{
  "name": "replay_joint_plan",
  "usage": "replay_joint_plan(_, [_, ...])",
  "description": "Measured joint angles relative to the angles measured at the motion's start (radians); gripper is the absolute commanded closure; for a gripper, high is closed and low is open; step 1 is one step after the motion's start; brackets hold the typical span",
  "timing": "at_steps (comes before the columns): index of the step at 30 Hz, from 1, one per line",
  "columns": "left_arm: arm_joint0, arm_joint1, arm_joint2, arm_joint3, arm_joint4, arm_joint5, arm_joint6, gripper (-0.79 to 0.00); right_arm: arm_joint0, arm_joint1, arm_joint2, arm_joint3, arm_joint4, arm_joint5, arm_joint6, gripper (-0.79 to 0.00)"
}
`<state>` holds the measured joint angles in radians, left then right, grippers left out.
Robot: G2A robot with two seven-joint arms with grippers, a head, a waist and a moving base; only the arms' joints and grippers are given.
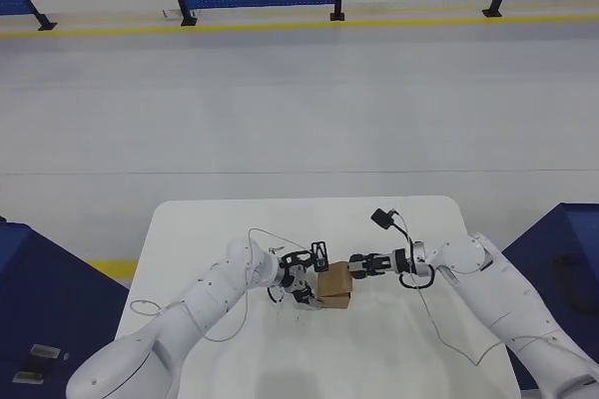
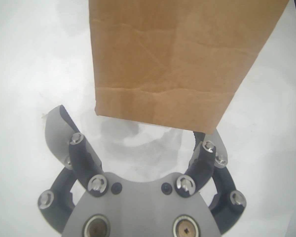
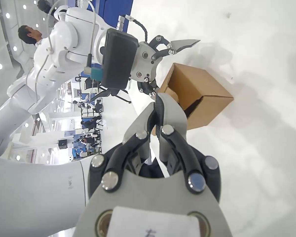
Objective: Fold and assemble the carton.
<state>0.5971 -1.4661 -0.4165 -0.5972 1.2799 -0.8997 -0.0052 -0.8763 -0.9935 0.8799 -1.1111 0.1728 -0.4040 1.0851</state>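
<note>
Top view: carton (image 1: 334, 286) sits near ctr of white table (image 1: 409, 229), already box-shaped. L gripper (image 1: 305, 271) is at one side and R gripper (image 1: 359, 266) at the opposite side, each touching or just beside it. Finger state isn't readable from up there.

L wrist view settles it for that arm: L fingers (image 2: 61, 122) are spread wide w/ nothing held. The carton's creased brown face runs out from btwn them. Its near edge overlaps one fingertip; the other fingertip stands off to the side, apart from the card.

R wrist view: the carton end facing the R gripper is open, flap loose, dark gap inside. R fingers (image 3: 170, 109) are pressed together, tips right at that open end. Can't tell whether a flap edge is nipped btwn the pads. Same view shows the L gripper across the carton, jaws wide, one finger standing off the box.

Edges/room: carton is well apart from every table edge; a broader stretch of tabletop lies on the near side than on the far side. Blue cabinets (image 1: 25, 289) flank the table, close by its side edges.
</note>
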Motion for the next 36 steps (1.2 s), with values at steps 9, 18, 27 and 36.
replay_joint_plan(9, [-0.005, -0.009, -0.009, 0.014, 0.010, -0.013, -0.004, -0.785, 0.012, -0.011, -0.014, 0.028, -0.028, -0.001, -0.009, 0.000])
replay_joint_plan(18, [-0.008, -0.014, -0.016, 0.025, 0.021, -0.025, -0.006, -0.785, 0.014, -0.019, -0.024, 0.037, -0.068, -0.001, -0.030, 0.000])
replay_joint_plan(27, [-0.015, -0.022, -0.026, 0.034, 0.024, -0.042, -0.009, -0.785, -0.006, -0.024, -0.036, 0.018, -0.116, -0.018, -0.051, 0.000])
replay_joint_plan(36, [-0.020, -0.031, -0.032, 0.045, 0.026, -0.051, -0.015, -0.785, -0.014, -0.031, -0.042, 0.016, -0.153, -0.015, -0.087, 0.000])
